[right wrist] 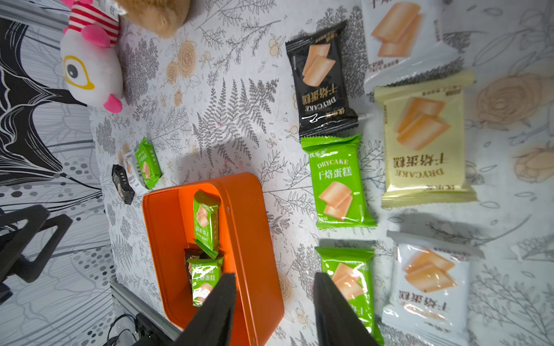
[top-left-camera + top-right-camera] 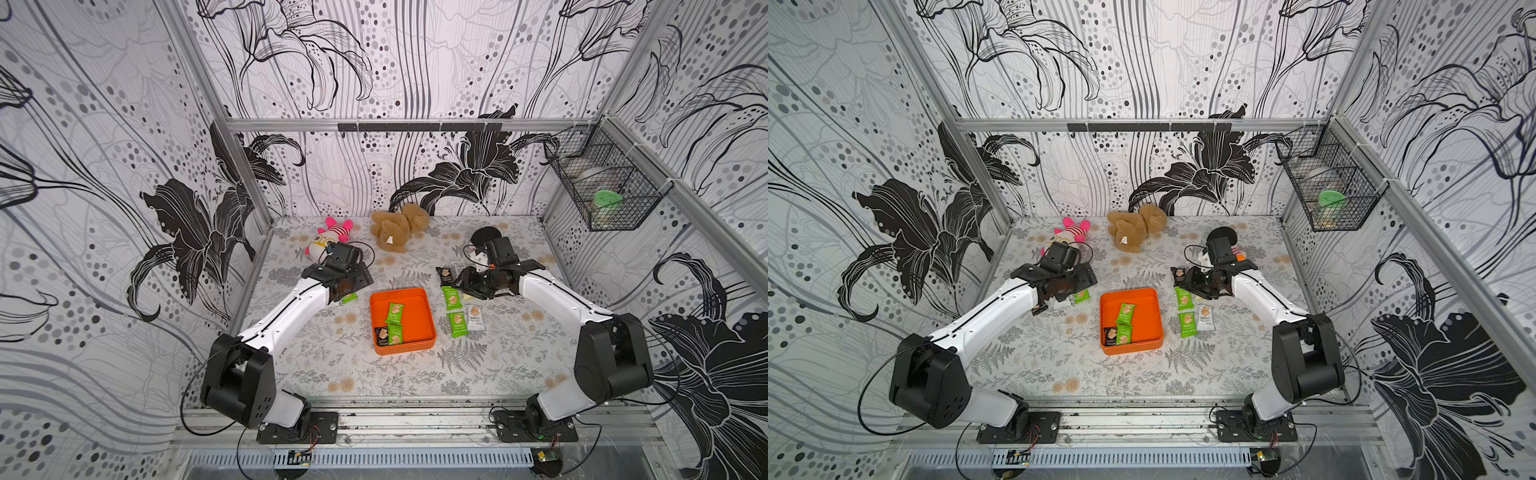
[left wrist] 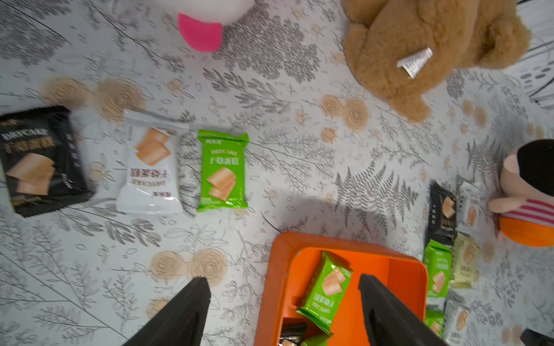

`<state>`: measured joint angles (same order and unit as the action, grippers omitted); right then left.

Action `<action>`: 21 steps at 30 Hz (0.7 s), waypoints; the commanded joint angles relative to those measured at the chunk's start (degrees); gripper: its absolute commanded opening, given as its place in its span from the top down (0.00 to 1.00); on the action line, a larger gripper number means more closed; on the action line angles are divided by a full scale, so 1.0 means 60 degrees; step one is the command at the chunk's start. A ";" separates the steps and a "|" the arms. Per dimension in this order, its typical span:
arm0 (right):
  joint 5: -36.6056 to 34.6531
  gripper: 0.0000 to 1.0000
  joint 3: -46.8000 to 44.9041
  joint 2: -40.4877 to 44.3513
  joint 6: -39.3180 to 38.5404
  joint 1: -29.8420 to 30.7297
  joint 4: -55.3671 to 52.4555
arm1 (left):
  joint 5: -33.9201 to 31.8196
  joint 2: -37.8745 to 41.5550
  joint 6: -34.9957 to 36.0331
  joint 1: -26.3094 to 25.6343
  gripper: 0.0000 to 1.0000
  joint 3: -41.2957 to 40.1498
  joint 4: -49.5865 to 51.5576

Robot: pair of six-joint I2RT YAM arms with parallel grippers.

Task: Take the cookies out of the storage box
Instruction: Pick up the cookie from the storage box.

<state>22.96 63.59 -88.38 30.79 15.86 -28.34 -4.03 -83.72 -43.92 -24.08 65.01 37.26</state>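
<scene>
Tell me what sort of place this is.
Most likely a robot test booth, not a home: two arms bolted to a metal rail, printed wall panels held in an aluminium frame, and staged props on the table, plush toys and a storage box holding cookies.

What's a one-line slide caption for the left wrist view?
Left gripper open near the storage box, green cookies inside; a row of three packets out on the table.
</scene>
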 commanded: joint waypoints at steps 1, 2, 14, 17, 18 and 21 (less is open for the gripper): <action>-0.0004 0.52 -0.0252 0.0466 -0.0296 0.0063 -0.0281 | -0.0392 -0.0326 -0.0588 -0.0794 0.18 0.0299 -0.0072; -0.0004 0.52 -0.0311 0.0527 -0.0308 0.0058 -0.0293 | -0.0517 -0.0466 -0.0626 -0.1042 0.18 0.0375 -0.0034; -0.0175 0.52 -0.0834 0.1278 -0.0452 0.0067 -0.0533 | -0.0936 -0.2818 -0.0146 -0.2836 0.15 0.1627 0.0454; -0.0273 0.52 -0.0886 0.1395 -0.0487 0.0059 -0.0636 | -0.1188 -0.3405 0.0379 -0.2848 0.15 0.1995 0.0789; -0.0295 0.52 -0.0920 0.1423 -0.0487 0.0065 -0.0664 | -0.1300 -0.3584 0.0604 -0.2854 0.15 0.2142 0.0919; -0.0397 0.52 -0.0968 0.1484 -0.0494 0.0056 -0.0740 | -0.1442 -0.4010 0.1155 -0.2829 0.16 0.2460 0.1182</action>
<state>22.20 59.07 -80.77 29.06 15.86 -30.48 -10.02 -106.30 -41.67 -41.21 77.32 41.63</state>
